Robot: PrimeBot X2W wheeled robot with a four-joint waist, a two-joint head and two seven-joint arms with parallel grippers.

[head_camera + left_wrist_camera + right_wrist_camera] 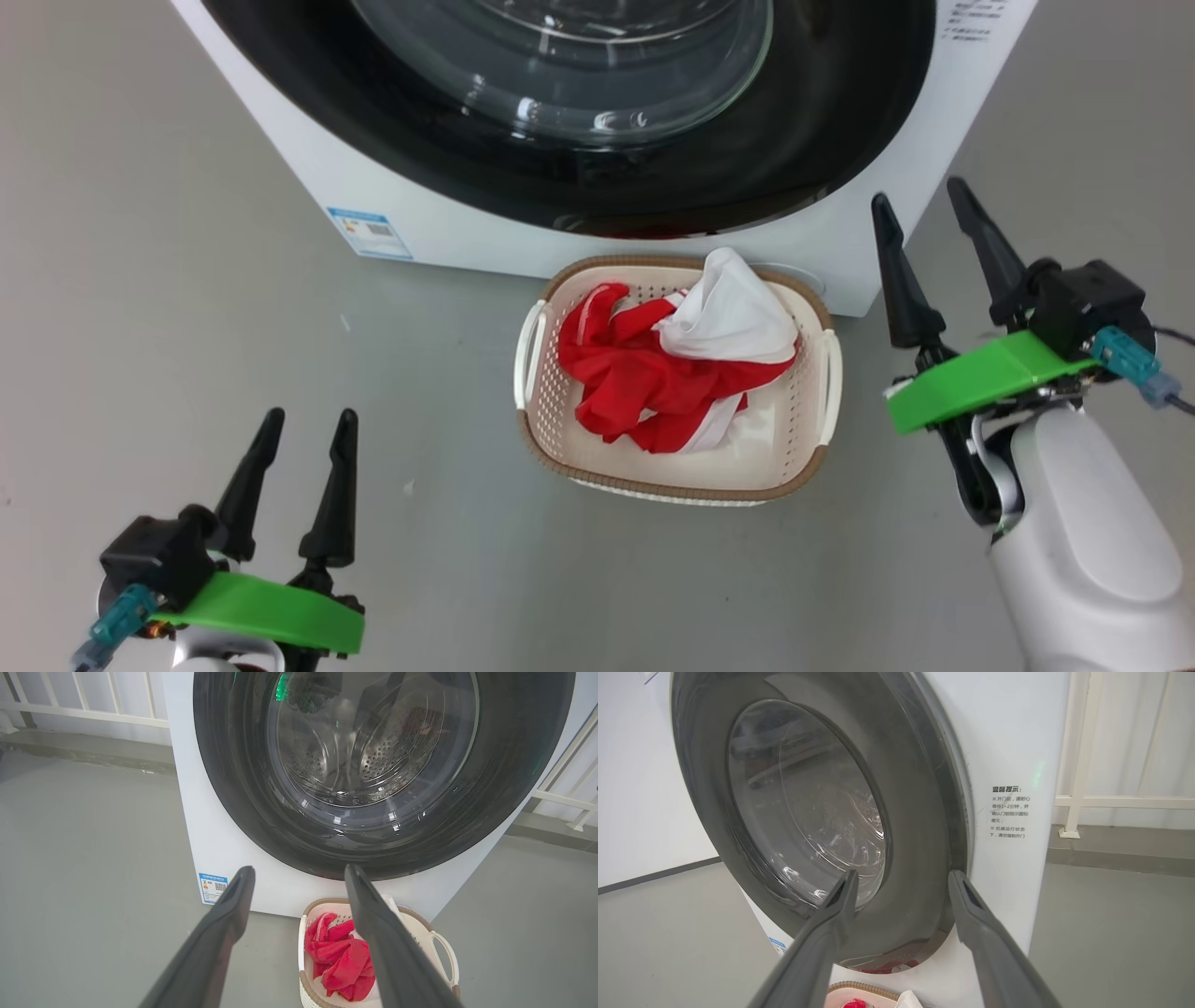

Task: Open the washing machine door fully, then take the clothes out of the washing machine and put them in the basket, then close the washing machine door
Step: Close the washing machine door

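At frame centre the red and white clothes [644,373] fill the cream perforated basket [653,490], the black-rimmed glass door [840,140] looks shut, and the left gripper [311,417] and right gripper [919,193] gape empty: seemingly finished.

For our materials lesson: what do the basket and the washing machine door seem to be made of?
The basket looks like matt cream plastic, moulded with holes, brown woven-look rim. The washing machine door: glossy black rim, probably plastic; clear centre, probably glass.
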